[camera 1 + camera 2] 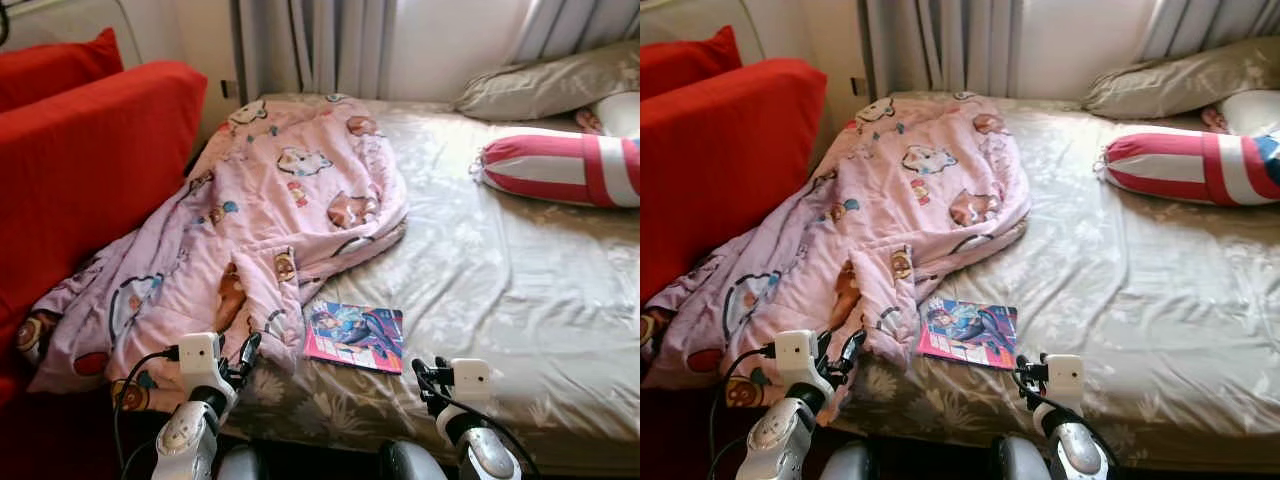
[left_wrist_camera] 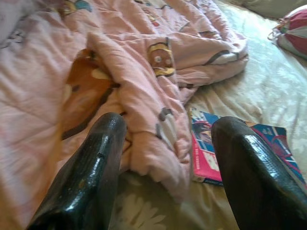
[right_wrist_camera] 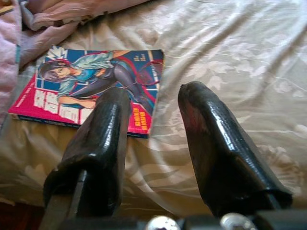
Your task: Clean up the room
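A colourful comic book (image 1: 355,335) lies flat on the beige bedsheet (image 1: 500,280) near the bed's front edge, its left side tucked against a crumpled pink cartoon quilt (image 1: 260,220). My right gripper (image 3: 153,120) is open just short of the book (image 3: 91,88), with nothing between its fingers. Over the quilt's near fold (image 2: 144,120) my left gripper (image 2: 165,158) hovers open, the book (image 2: 240,148) just beside it. Both arms (image 1: 195,400) rise from the bottom of the head views.
A red sofa (image 1: 90,170) stands close along the bed's left side, and the quilt spills onto it. A red-and-white striped bolster (image 1: 565,165) and a beige pillow (image 1: 545,85) lie at the bed's far right. Grey curtains (image 1: 320,45) hang behind the bed.
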Available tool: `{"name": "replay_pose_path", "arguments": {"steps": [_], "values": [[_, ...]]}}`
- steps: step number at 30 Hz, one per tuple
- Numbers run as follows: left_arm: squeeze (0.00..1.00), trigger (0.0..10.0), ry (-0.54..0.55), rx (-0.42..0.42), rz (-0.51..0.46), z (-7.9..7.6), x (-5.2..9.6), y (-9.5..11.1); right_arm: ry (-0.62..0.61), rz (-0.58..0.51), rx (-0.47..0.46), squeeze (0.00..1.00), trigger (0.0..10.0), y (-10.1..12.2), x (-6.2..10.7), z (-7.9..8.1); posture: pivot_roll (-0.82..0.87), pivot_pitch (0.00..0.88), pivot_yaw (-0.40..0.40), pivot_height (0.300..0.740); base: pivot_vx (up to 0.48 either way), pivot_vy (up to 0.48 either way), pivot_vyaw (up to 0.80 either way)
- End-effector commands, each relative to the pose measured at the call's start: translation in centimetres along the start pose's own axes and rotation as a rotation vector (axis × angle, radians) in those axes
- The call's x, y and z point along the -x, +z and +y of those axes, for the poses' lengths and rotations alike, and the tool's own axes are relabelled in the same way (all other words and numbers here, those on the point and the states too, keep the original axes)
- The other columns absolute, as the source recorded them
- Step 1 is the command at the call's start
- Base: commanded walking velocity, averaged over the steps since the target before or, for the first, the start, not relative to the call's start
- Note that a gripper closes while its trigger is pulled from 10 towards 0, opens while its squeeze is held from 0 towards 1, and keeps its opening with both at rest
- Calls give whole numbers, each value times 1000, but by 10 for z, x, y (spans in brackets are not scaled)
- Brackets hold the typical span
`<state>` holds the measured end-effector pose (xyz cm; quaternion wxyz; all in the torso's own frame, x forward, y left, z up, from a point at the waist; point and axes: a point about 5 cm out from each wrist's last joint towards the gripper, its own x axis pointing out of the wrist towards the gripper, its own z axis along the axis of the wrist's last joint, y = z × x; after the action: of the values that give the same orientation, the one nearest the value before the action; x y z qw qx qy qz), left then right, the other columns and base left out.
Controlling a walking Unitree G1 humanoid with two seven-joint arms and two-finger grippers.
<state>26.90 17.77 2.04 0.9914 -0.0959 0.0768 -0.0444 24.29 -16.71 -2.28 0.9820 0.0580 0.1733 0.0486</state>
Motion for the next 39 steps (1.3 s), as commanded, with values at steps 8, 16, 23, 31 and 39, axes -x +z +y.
{"name": "replay_pose_path", "arguments": {"steps": [8,16,23,31,39], "values": [[0,10000,-15,8,-8,-3,-3,5,24,-2,3,0,10000,-1,1,1,45,31,-22,620,0,0,700],[0,10000,-24,12,-3,-5,-4,4,22,13,-16,0,10000,-3,1,0,42,34,-21,620,0,0,270],[0,10000,-29,15,3,-7,-4,2,5,35,-18,0,10000,-5,1,-3,41,39,-21,620,0,0,0],[0,10000,-35,19,5,-8,-3,1,0,32,-7,0,10000,-4,-1,-3,40,43,-21,620,244,0,0],[0,10000,-33,19,7,-9,-3,1,17,44,11,0,10000,-4,-2,-1,34,34,-22,620,306,0,0]]}}
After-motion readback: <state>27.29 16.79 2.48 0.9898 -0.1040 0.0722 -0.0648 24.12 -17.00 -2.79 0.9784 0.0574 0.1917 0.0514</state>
